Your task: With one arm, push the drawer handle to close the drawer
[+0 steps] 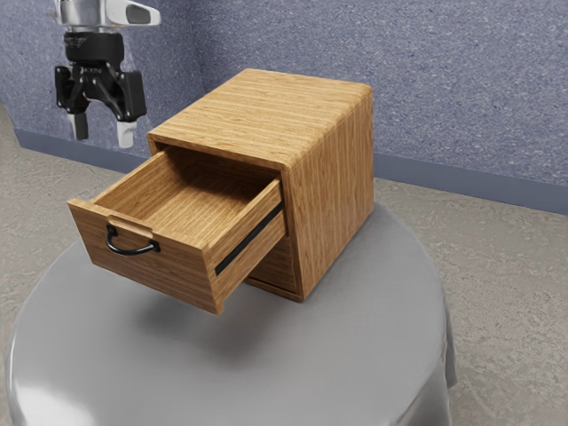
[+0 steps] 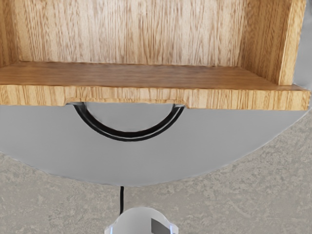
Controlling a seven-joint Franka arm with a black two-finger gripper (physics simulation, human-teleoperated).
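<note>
My gripper (image 1: 103,134) hangs open above the table's height, its two fingers pointing down and apart with nothing between them. It is higher than the drawer and touches neither the drawer nor the handle. The wooden drawer (image 1: 146,262) stands pulled well out of its cabinet (image 1: 257,115), and its inside is bare. A black curved handle (image 1: 131,250) is fixed to the drawer's front panel. Seen from above in the wrist view, the handle (image 2: 129,136) arcs outward from the front edge of the drawer (image 2: 131,94).
The cabinet stands on a round table with a grey cloth (image 1: 355,328). Behind it rises a blue speckled wall (image 1: 461,89). Beyond the table edge, the wrist view has the floor (image 2: 234,204), a black cable (image 2: 122,199) and a rounded white part (image 2: 139,222), seemingly the arm's base.
</note>
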